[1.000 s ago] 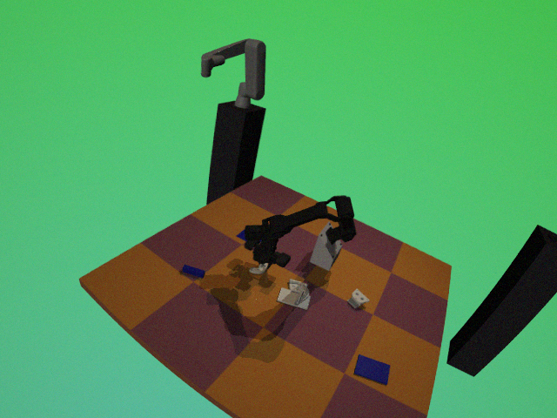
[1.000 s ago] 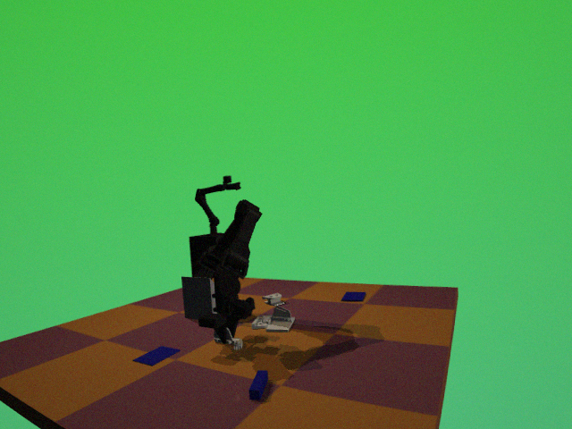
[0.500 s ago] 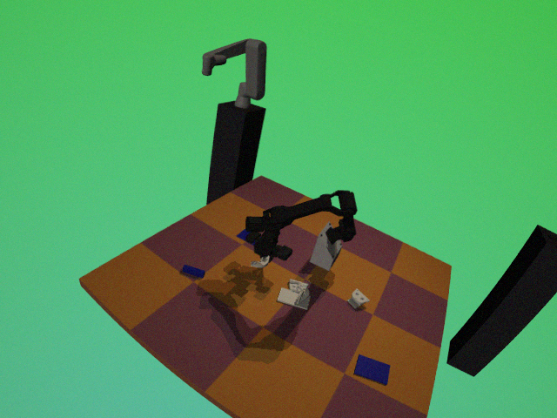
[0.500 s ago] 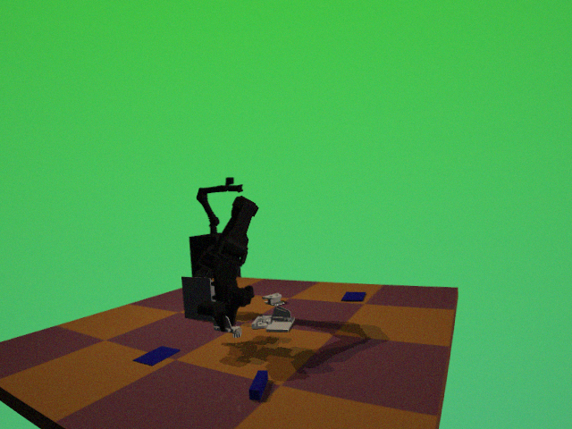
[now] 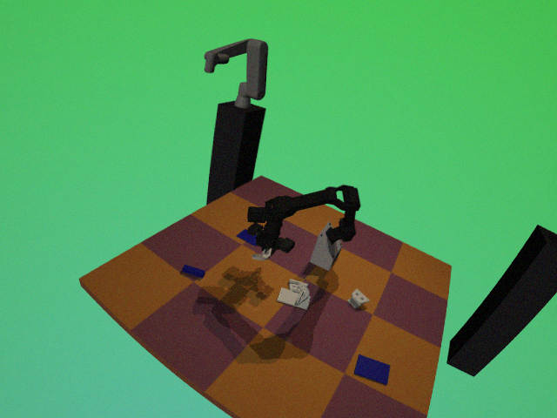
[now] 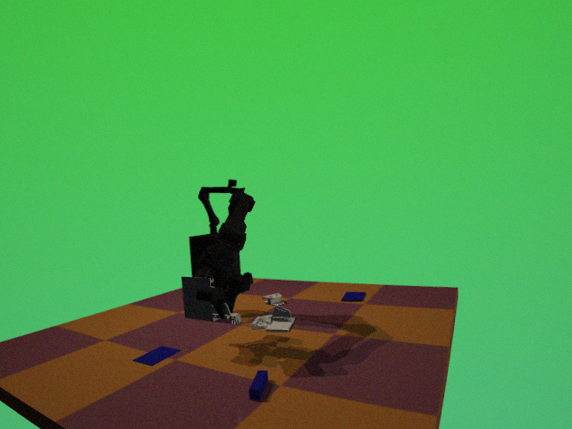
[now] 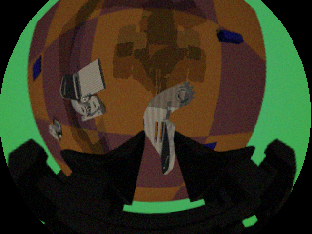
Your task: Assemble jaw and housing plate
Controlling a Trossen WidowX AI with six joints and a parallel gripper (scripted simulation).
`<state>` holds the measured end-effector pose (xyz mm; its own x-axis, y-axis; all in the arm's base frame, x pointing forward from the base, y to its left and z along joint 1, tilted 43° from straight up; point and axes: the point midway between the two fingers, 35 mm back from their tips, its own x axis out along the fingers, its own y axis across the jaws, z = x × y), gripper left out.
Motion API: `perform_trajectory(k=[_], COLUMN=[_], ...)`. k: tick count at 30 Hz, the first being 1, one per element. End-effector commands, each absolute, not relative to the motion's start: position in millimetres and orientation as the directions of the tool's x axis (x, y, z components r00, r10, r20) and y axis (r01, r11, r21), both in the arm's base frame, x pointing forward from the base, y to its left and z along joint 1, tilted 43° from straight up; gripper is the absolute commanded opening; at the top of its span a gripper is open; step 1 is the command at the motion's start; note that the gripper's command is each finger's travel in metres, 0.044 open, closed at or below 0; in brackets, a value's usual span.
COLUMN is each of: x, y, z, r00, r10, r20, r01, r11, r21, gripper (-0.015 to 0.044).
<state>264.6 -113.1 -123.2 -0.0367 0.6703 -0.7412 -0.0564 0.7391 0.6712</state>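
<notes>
My gripper (image 5: 268, 248) (image 7: 159, 133) is shut on the loose pale grey jaw (image 5: 262, 255) (image 6: 235, 317) (image 7: 157, 108). It holds the jaw above the table, gear-toothed end pointing out from the fingers in the wrist view. The pale base (image 5: 287, 296) (image 6: 279, 327) (image 7: 93, 78) stands apart from it, with a dark raised wall and grey parts, apparently the mounted jaw, beside its flat area. The pins are too small to tell. The housing plate (image 5: 359, 297) (image 6: 273, 298) (image 7: 56, 130), a small pale piece with two holes, lies tilted beyond the base.
A grey upright panel (image 5: 324, 252) stands by my arm's mount. A blue block (image 5: 193, 271) (image 6: 258, 385) (image 7: 230, 36) and two flat blue pads (image 5: 372, 369) (image 6: 156, 356) lie on the chequered table. Dark pillars stand beyond its edges, one bearing a grey arm (image 5: 257, 70).
</notes>
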Motion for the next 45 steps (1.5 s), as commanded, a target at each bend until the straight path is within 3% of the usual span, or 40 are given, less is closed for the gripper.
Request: perform_trajectory(k=[1,21,45], x=[266,267,261], y=[-114,-87,-52], z=[-120,-88,-54], r00=[-0.036,-0.036,-0.036], r10=[0.666,0.663,0.664], r20=[-0.745,-0.748,-0.747], r01=[-0.046,0.539,0.966], r11=[0.744,0.643,0.213], r21=[0.667,0.545,0.143], gripper=[0.0134,0.0134,0.0134])
